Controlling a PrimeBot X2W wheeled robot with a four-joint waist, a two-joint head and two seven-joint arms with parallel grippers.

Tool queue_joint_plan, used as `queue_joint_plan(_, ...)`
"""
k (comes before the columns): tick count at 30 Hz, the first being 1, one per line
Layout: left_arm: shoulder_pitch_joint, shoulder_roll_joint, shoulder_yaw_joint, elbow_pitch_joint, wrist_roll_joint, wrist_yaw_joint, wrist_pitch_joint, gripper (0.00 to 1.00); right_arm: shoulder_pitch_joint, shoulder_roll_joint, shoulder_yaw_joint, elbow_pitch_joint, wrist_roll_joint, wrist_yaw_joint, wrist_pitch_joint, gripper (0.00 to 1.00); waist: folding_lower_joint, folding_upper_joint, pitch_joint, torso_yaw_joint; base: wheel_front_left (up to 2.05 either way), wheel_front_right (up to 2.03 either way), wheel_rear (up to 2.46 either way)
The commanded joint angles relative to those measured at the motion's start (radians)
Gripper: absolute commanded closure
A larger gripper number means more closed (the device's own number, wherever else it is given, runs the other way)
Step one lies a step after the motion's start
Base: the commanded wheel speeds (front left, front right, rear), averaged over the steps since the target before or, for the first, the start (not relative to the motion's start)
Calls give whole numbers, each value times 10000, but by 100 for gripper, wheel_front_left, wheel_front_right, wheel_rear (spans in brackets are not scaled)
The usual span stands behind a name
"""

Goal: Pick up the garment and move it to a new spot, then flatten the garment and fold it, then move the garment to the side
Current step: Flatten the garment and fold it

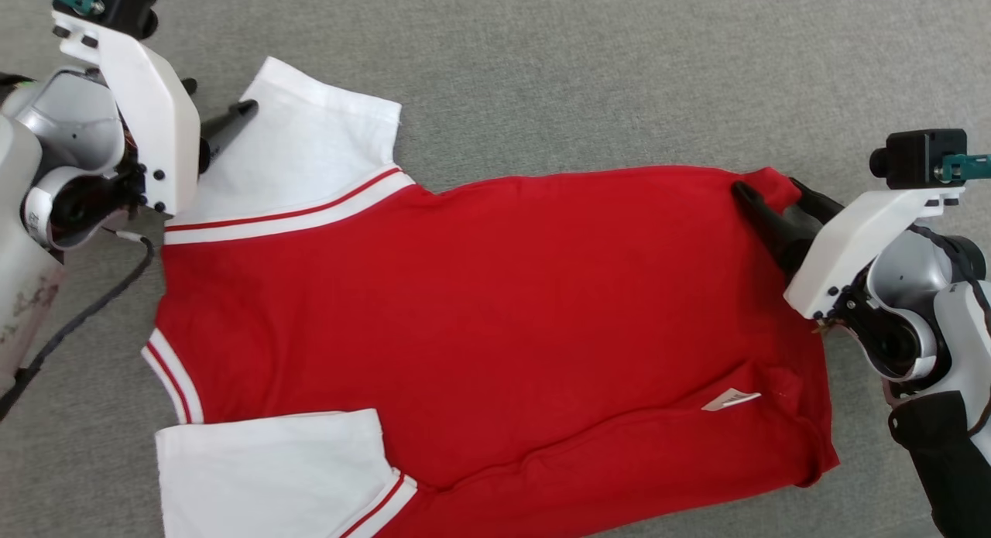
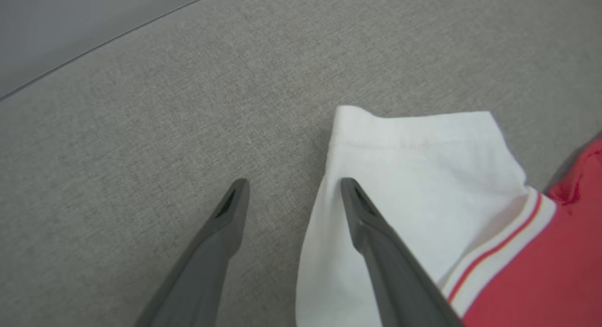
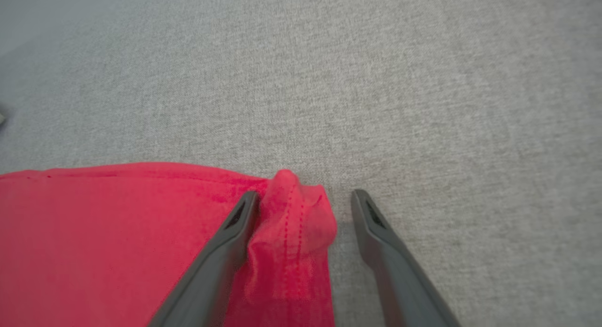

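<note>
Left hand point(image 2: 291, 188) wide open astride white sleeve point(image 2: 414, 176) | right hand point(image 3: 304, 197) wide open around hem corner point(image 3: 296, 214) | step: likely flattening garment point(image 1: 495, 306) | next: pinch both, pull taut

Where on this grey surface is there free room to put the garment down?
Free: the grey surface beyond the garment, between the left gripper and the right gripper. Crowded: both side edges, with the arms, and a cable on the left.
</note>
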Motion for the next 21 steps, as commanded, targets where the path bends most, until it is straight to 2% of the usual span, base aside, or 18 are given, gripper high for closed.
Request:
queue_joint_plan(1, -289, 42, -37, 180, -56, -65, 37, 0, 66, 110, 272, 91, 105, 2, 19, 0, 0, 0, 238, -219, 0, 0, 0)
queue_joint_plan(4, -503, -41, -124, 507, -170, -71, 3, 0, -1, 193, 623, -17, 243, 3, -50, 0, 0, 0, 381, -404, 0, 0, 0)
queue_joint_plan(5, -552, -58, -180, 588, -204, -71, 10, 0, -8, 203, 719, -44, 282, 3, -72, 12, 0, 0, 397, -456, 0, 0, 0)
queue_joint_plan(6, -583, -96, -274, 628, -251, -74, 47, 0, -31, 196, 803, -47, 327, 3, -120, 50, 0, 0, 401, -493, 0, 0, 0)
queue_joint_plan(7, -603, -129, -378, 626, -337, -77, 83, 0, -44, 180, 866, -40, 359, 3, -140, 56, 0, 0, 399, -522, 0, 0, 0)
queue_joint_plan(8, -611, -145, -465, 619, -398, -79, 71, 0, -56, 166, 923, -38, 395, 3, -185, 56, 0, 0, 393, -546, 0, 0, 0)
queue_joint_plan(9, -606, -137, -559, 599, -458, -80, 69, 25, -76, 144, 979, -41, 417, 3, -228, 86, 0, 0, 381, -564, 0, 0, 0)
queue_joint_plan(10, -633, -123, -646, 567, -525, -81, 68, 58, -90, 111, 1016, -37, 454, 2, -271, 100, 0, 0, 363, -574, 0, 0, 0)
queue_joint_plan(11, -677, -115, -706, 549, -609, -82, 36, 95, -91, 73, 1033, -15, 487, 3, -322, 100, 0, 0, 336, -574, 0, 0, 0)
queue_joint_plan(12, -694, -107, -770, 535, -709, -83, 40, 100, -94, 30, 1051, 11, 505, 2, -344, 100, 0, 0, 300, -566, 0, 0, 0)
queue_joint_plan(21, -845, 145, -1236, 314, -1253, -73, -362, 100, -139, -217, 928, 300, 491, 2, -835, 100, 0, 0, -158, -328, 0, 0, 0)
